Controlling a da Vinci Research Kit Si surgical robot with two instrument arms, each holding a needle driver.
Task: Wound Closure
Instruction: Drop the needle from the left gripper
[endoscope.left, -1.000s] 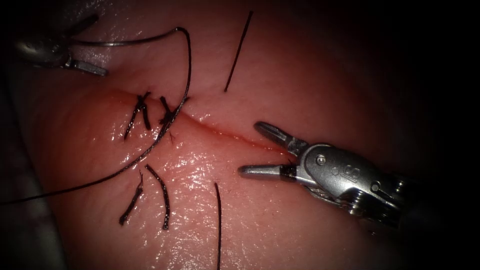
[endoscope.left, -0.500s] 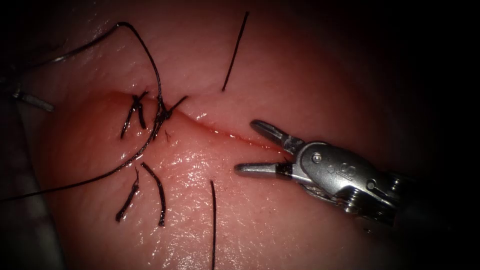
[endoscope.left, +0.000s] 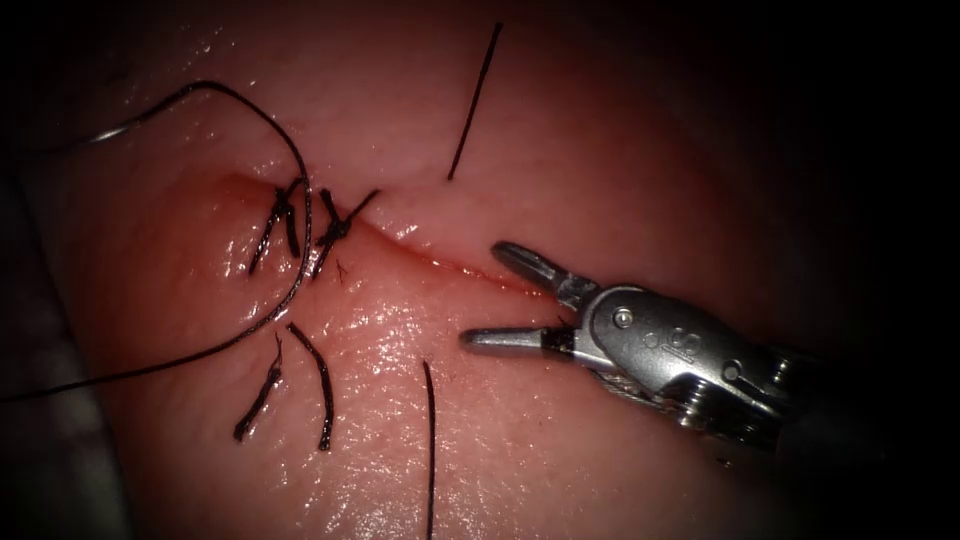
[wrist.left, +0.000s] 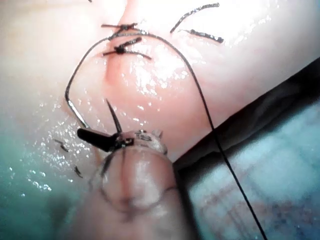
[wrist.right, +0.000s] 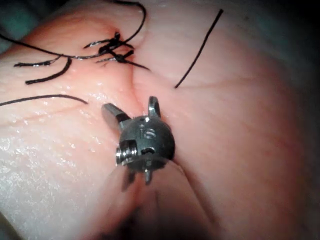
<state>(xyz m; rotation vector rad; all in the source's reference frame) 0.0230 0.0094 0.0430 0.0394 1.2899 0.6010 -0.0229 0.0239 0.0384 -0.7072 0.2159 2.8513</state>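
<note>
Plainly, the tissue (endoscope.left: 620, 150) carries a cut (endoscope.left: 440, 262) with two dark stitches (endoscope.left: 335, 232) at its left end. The right claw (endoscope.left: 484, 294) gapes open over the cut, holding nothing; stamped characters on its body include a legible S. The left claw (wrist.left: 95, 125) meets the needle's end; whether it grips cannot be told. The thread (endoscope.left: 300, 200) loops past the stitches. The needle (endoscope.left: 130, 120) lies outside the tissue, left of the cut. Cut ends (endoscope.left: 322, 385) lie nearby.

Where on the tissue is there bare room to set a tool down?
Bare: tissue between the upper cut thread end and the open, empty right pincer. Crowded: stitches, thread and cut ends at the cut's left. Left pincer meets the needle near one end, outside the tissue; whether it grips cannot be told.
</note>
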